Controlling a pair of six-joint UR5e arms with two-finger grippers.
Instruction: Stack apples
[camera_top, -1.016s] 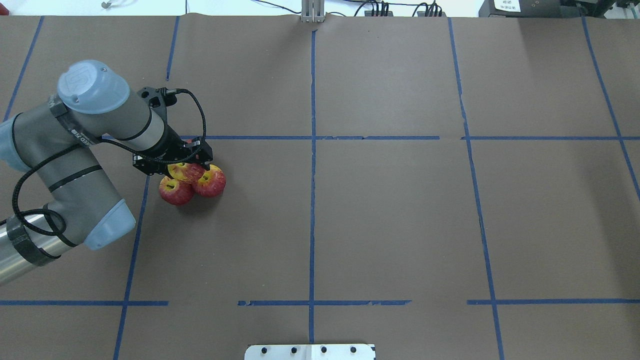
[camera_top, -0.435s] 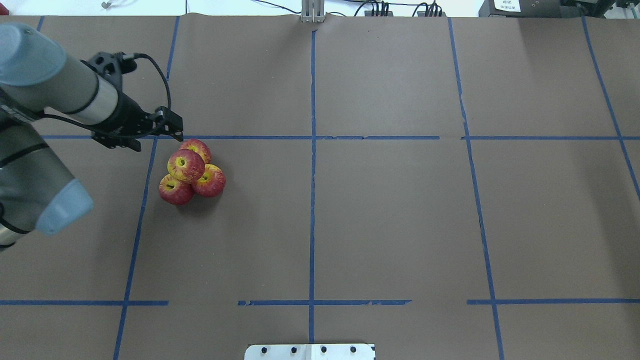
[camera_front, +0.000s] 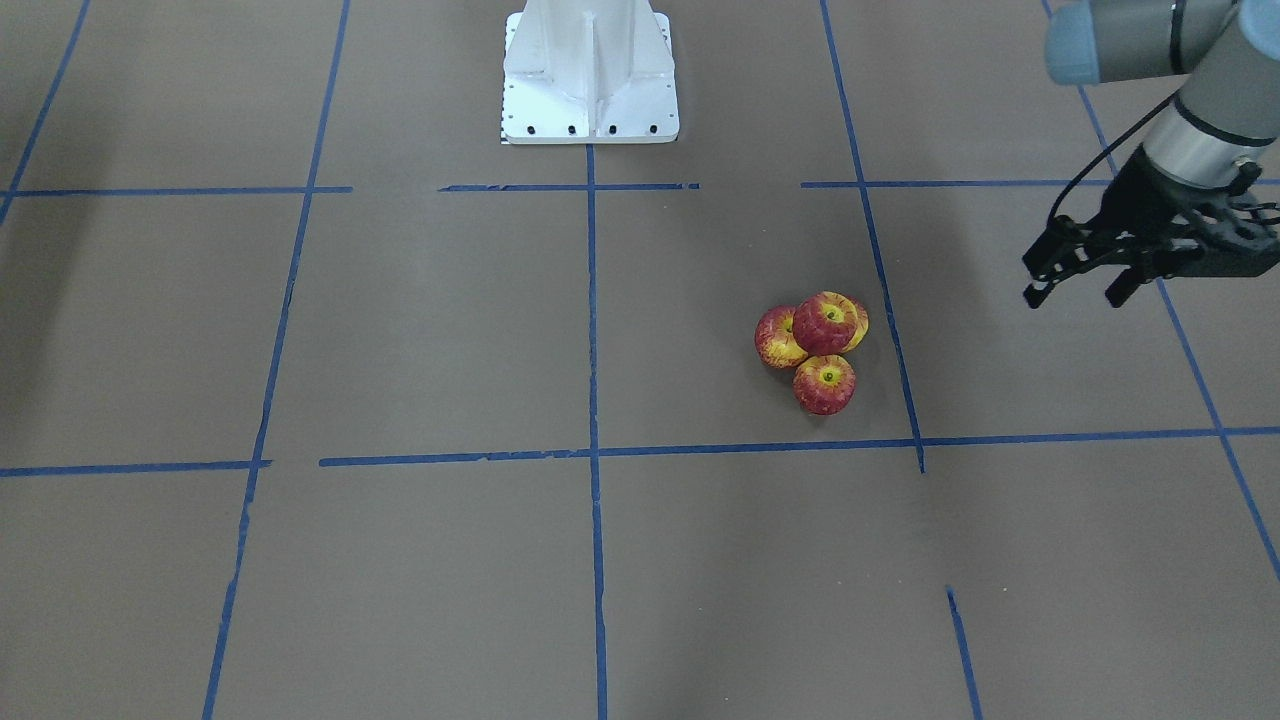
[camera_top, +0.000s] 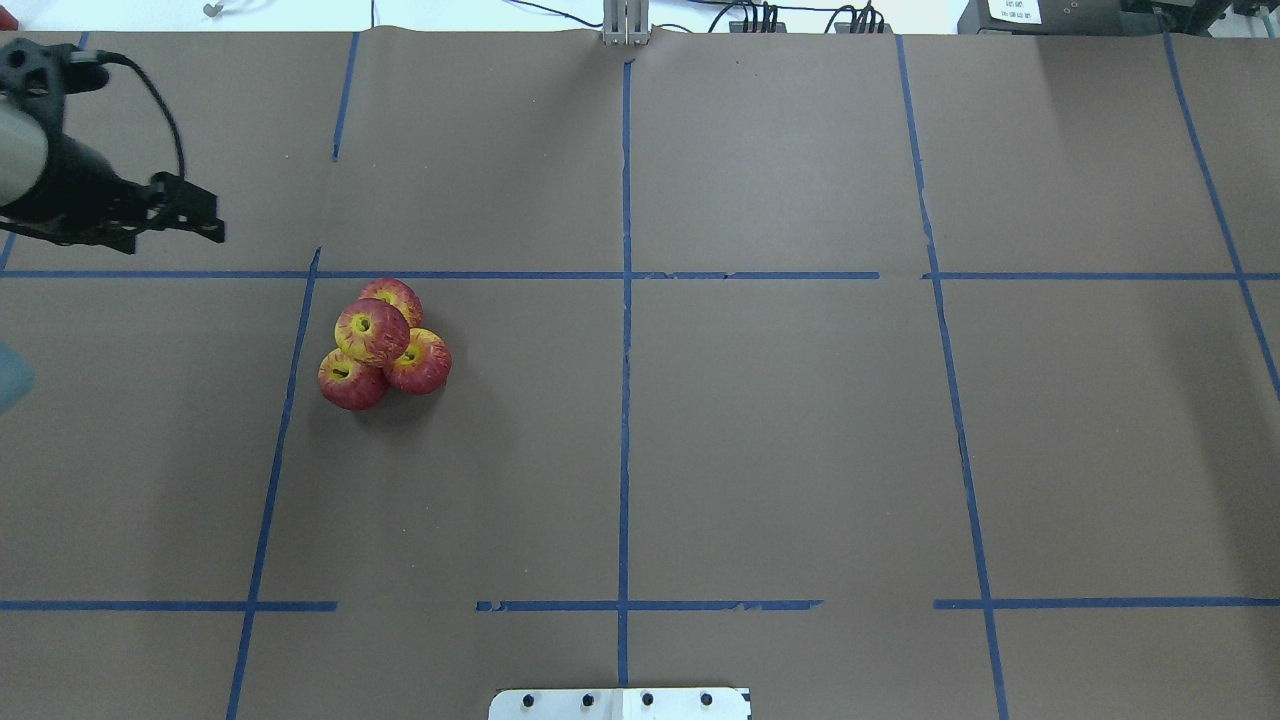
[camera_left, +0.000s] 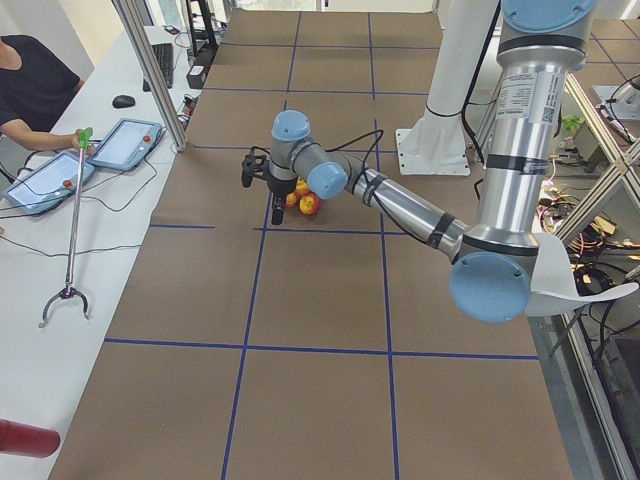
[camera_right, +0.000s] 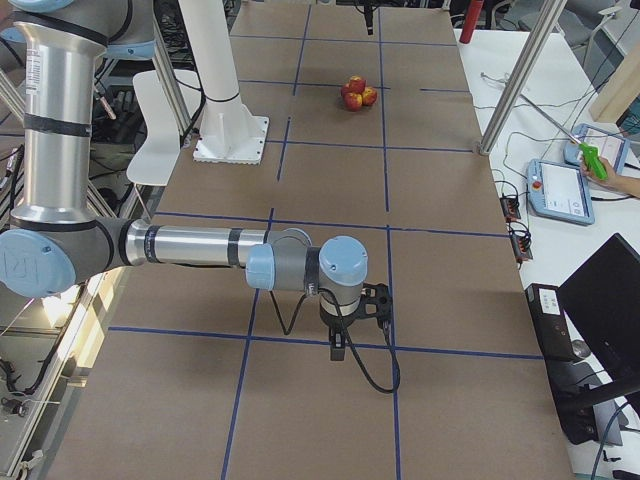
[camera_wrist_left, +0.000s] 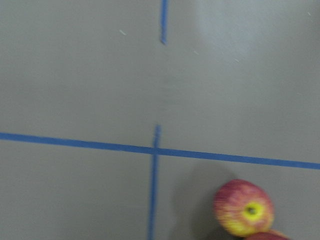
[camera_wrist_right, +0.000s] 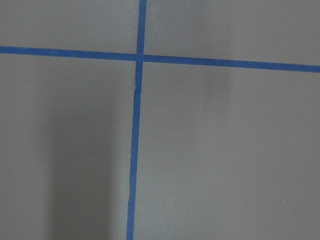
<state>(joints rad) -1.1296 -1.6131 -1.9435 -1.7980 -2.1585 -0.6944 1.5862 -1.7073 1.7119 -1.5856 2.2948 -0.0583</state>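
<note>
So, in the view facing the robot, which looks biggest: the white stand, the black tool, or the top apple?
Largest: the white stand.
Then the left tool, though it hangs high, nearer the camera, so unsure.
Smallest: the top apple.

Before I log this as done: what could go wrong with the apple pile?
The top apple rests only on three round apples with nothing bracing them; if one rolls outward, it drops. The left pincer hangs open off to the side; a low sweep inward could knock them over.
</note>
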